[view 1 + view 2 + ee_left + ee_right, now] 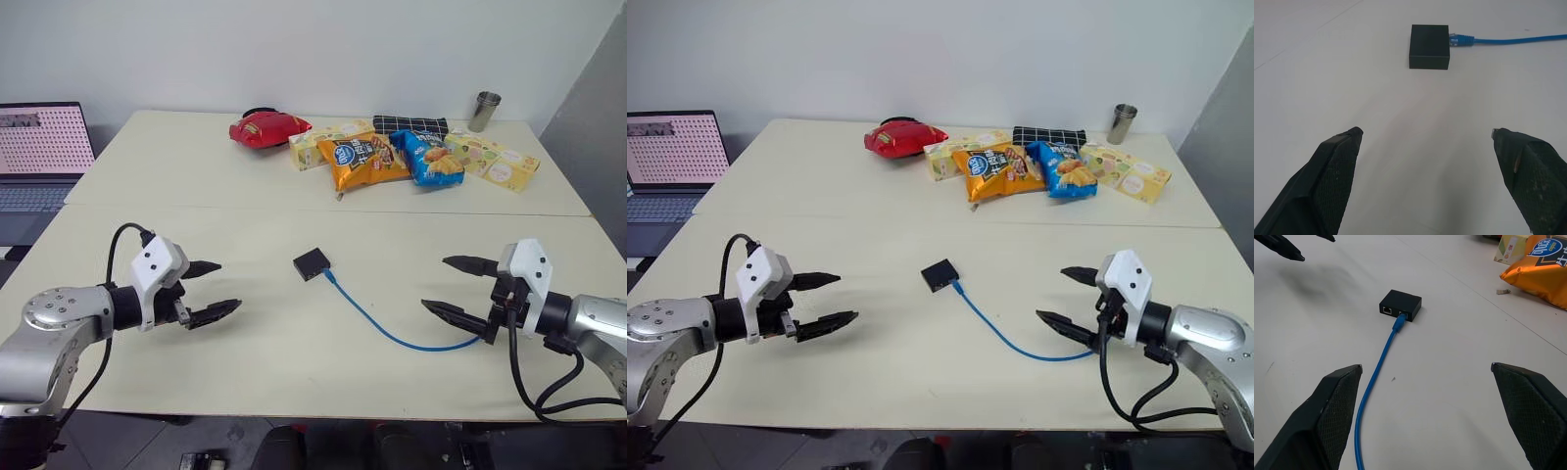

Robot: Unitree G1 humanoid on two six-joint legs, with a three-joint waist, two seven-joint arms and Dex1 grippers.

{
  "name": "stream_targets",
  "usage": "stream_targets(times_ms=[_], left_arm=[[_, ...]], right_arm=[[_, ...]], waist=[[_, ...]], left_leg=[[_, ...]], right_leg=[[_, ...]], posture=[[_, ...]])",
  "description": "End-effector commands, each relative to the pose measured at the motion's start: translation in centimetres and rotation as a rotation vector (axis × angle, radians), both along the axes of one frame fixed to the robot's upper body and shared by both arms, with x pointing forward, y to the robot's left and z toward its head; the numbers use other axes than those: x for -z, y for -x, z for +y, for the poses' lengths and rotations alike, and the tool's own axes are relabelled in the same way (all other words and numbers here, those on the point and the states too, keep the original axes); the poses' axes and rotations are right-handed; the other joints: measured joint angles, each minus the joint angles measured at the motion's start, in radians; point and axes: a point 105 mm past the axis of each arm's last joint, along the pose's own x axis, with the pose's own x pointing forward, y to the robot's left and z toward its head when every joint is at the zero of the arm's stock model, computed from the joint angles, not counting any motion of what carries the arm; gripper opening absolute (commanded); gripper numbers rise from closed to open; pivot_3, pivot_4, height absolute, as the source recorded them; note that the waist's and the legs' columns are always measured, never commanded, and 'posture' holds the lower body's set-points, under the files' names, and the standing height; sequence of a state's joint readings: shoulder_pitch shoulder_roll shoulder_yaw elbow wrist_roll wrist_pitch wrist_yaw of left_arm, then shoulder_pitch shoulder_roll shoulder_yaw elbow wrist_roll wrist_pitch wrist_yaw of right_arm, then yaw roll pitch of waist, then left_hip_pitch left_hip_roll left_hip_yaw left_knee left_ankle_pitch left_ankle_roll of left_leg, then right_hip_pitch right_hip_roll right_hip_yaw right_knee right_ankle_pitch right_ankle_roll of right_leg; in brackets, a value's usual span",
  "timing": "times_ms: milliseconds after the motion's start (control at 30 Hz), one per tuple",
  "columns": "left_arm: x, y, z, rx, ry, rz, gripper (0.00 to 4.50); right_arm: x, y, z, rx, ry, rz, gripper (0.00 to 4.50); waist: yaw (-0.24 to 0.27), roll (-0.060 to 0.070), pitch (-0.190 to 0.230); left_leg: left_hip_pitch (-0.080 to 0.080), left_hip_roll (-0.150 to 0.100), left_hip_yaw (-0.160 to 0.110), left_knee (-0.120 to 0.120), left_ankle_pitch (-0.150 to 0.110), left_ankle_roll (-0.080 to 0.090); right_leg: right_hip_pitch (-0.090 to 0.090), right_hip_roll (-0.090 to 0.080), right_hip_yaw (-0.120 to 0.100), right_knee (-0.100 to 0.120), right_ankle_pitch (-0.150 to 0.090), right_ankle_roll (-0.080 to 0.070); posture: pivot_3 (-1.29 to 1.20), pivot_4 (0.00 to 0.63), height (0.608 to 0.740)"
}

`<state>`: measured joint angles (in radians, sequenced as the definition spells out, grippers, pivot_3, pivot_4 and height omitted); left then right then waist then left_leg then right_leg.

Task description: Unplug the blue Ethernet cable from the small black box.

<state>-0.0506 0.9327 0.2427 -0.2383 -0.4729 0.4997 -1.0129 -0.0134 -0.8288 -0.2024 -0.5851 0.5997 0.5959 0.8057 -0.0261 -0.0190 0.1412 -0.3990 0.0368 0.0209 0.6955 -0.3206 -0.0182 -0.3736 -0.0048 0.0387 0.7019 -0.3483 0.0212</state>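
The small black box (pixel 313 262) lies on the cream table near its middle. The blue Ethernet cable (pixel 377 324) has its plug (pixel 1399 323) in the box's side and curves away toward my right gripper (pixel 453 285). That gripper hovers open by the cable's far end, apart from it. On the other side of the box my left gripper (pixel 214 290) hangs open above the table, pointing at the box (pixel 1429 46) from some way off. Neither gripper holds anything.
At the back of the table lie a red bag (pixel 267 127), orange (pixel 365 162) and blue (pixel 428 157) snack bags, two yellow boxes (pixel 495 161), a checked pouch (pixel 409 124) and a metal cup (pixel 483 111). A laptop (pixel 39 157) stands at the left.
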Motion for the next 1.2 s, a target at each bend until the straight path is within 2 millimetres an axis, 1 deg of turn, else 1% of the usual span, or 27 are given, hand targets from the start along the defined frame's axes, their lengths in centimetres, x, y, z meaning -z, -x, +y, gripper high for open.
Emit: stream_targets(times_ms=[33, 300, 400, 500, 567, 667, 767, 833, 900, 1000, 1100, 1200], left_arm=[[-1.3, 0.0, -0.3, 0.016, 0.001, -0.055, 4.5], [-1.1, -0.1, -0.8, 0.024, -0.01, -0.058, 4.5], [-0.8, -0.1, -0.9, 0.027, -0.017, -0.053, 4.5], [-0.7, 0.0, -1.3, 0.043, -0.015, -0.05, 4.5], [-0.9, 0.3, -1.9, 0.079, 0.002, -0.055, 4.5], [-1.1, 1.3, -3.2, 0.186, 0.052, -0.031, 4.5], [-1.0, 2.2, -3.8, 0.252, 0.079, 0.025, 4.5], [-0.9, 2.2, -4.0, 0.275, 0.069, 0.029, 4.5], [-1.0, 2.0, -4.1, 0.28, 0.067, 0.024, 4.5], [-1.1, 1.8, -4.3, 0.288, 0.063, 0.024, 4.5], [-1.0, 1.8, -4.2, 0.29, 0.061, 0.023, 4.5], [-0.8, 1.6, -4.2, 0.285, 0.059, 0.021, 4.5]], right_arm=[[-0.6, 0.0, 0.2, -0.014, 0.019, -0.033, 4.49], [0.0, -0.1, 0.5, -0.014, 0.029, -0.031, 4.49], [0.5, -0.5, 1.4, -0.013, 0.018, -0.036, 4.49], [1.5, -1.2, 2.8, -0.013, 0.006, -0.033, 4.49], [2.6, -2.2, 4.0, 0.02, -0.006, -0.028, 4.49], [4.5, -3.5, 7.1, 0.029, -0.037, 0.007, 4.49], [6.0, -4.0, 9.9, 0.005, -0.042, 0.031, 4.49], [6.7, -4.7, 11.7, 0.01, -0.047, 0.037, 4.49], [7.0, -5.4, 13.0, 0.019, -0.05, 0.034, 4.49], [7.5, -6.5, 14.1, 0.067, -0.042, 0.03, 4.49], [8.0, -7.3, 14.4, 0.119, -0.039, 0.043, 4.49], [8.2, -7.8, 14.7, 0.159, -0.041, 0.051, 4.0]], waist=[[0.0, 0.0, 0.0], [0.0, 0.0, 0.0], [0.0, 0.0, 0.0], [0.0, 0.0, 0.0], [-0.001, -0.001, -0.001], [-0.003, -0.001, 0.0], [-0.002, 0.001, 0.001], [-0.003, 0.001, 0.001], [-0.003, 0.001, 0.001], [-0.002, 0.001, 0.001], [-0.003, 0.001, 0.001], [-0.004, 0.001, 0.001]], left_leg=[[0.0, 0.0, 0.0, 0.0, 0.0, 0.0], [0.0, 0.0, 0.0, 0.0, 0.0, 0.0], [0.0, 0.0, 0.0, 0.0, 0.0, 0.0], [0.0, 0.0, 0.0, 0.0, 0.0, 0.0], [0.0, 0.0, 0.0, 0.0, 0.0, -0.001], [0.0, 0.0, 0.0, 0.0, 0.002, -0.003], [-0.001, 0.0, 0.0, 0.0, 0.002, -0.003], [-0.001, 0.0, -0.001, 0.0, 0.002, -0.003], [-0.001, 0.0, 0.0, 0.0, 0.002, -0.003], [-0.001, 0.0, -0.001, 0.0, 0.002, -0.003], [-0.001, -0.001, -0.001, 0.0, 0.002, -0.003], [-0.002, -0.001, -0.001, 0.0, 0.002, -0.003]], right_leg=[[0.0, 0.0, 0.0, 0.0, 0.0, 0.0], [0.0, 0.0, 0.0, 0.0, 0.0, 0.0], [0.0, 0.0, 0.0, 0.0, 0.0, 0.0], [0.0, 0.0, 0.0, 0.0, 0.0, 0.0], [0.0, 0.0, 0.0, 0.0, 0.0, 0.0], [0.0, 0.001, 0.0, 0.0, 0.0, 0.0], [-0.002, 0.001, 0.0, 0.001, 0.0, 0.0], [-0.002, 0.001, 0.0, 0.0, 0.0, 0.0], [-0.003, 0.001, 0.0, 0.001, 0.0, 0.0], [-0.002, 0.001, -0.001, 0.002, 0.0, 0.0], [-0.003, 0.001, -0.001, 0.002, 0.0, 0.0], [-0.005, 0.0, 0.0, 0.005, 0.0, 0.0]], posture=[[0.0, 0.15, 0.74], [0.0, 0.15, 0.74], [0.0, 0.15, 0.74], [0.0, 0.15, 0.74], [0.0, 0.15, 0.74], [0.0, 0.15, 0.74], [0.0, 0.15, 0.74], [0.0, 0.15, 0.74], [0.0, 0.15, 0.74], [0.0, 0.15, 0.74], [0.0, 0.15, 0.74], [0.0, 0.15, 0.74]])
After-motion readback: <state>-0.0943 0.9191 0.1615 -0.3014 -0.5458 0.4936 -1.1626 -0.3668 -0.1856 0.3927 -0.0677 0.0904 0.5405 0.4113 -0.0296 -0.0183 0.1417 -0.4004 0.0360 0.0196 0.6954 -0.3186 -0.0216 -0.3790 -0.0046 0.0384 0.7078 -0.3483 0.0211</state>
